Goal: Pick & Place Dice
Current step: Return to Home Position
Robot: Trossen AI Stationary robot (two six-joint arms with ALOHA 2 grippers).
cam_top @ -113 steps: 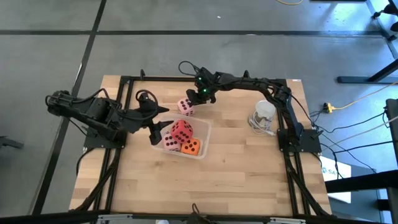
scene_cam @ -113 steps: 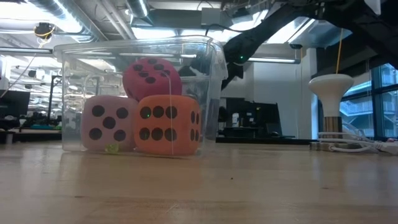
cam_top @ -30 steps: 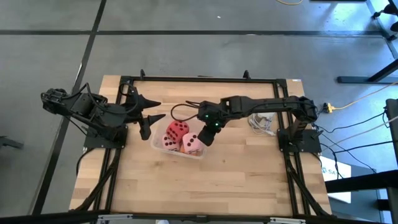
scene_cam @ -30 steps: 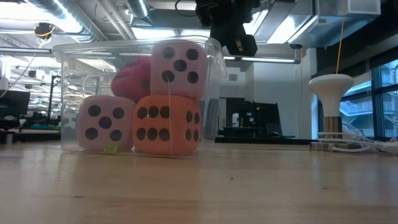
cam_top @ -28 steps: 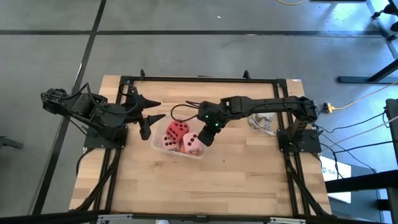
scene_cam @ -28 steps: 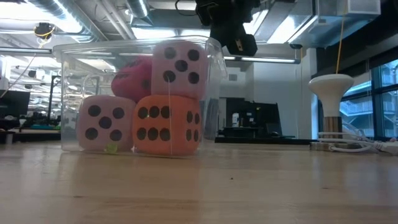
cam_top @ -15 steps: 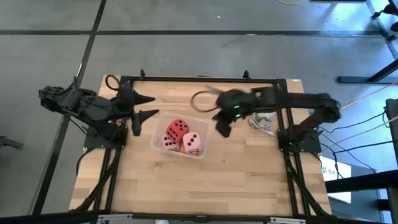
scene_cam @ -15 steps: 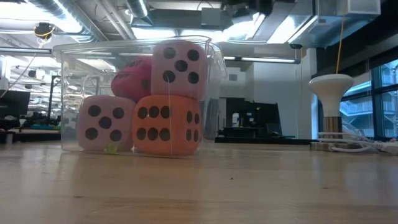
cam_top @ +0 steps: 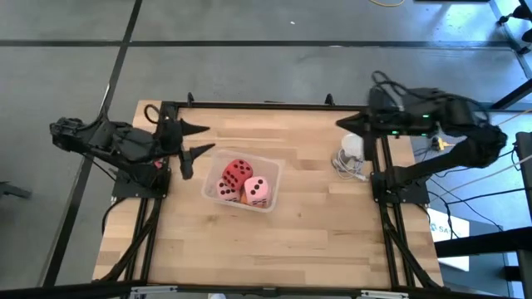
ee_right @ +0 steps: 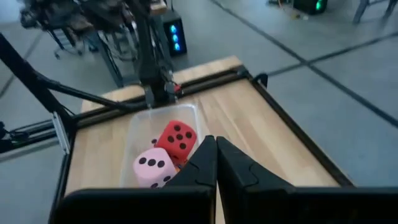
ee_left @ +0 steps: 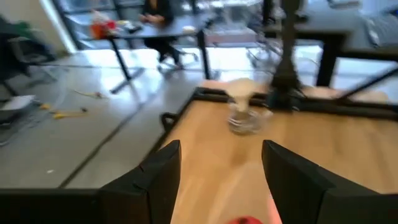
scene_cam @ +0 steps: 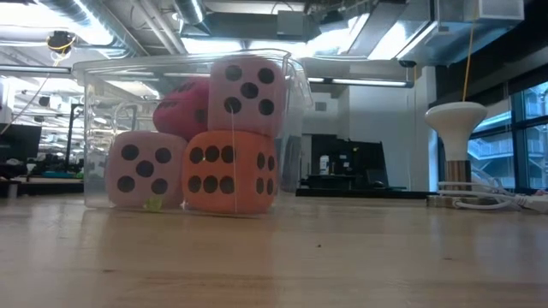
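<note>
All four dice (cam_top: pixel 242 183) sat in the tub (cam_top: pixel 278 173) at frame centre, one pink perched on the orange, so nothing was left to carry. The left gripper (cam_top: pixel 203 139) hung wide open and empty just upper left of the tub. The right gripper (cam_top: pixel 342 124), closed on nothing, was folded well away at upper right.

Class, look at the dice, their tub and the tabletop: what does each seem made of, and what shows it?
Dice: likely foam or plush, matte; rounded edges, slightly bulging faces.
Tub: clear glossy plastic; dice and room show through its walls.
Tabletop: pale wood, smooth finish; plank seams and grain show from above.
</note>
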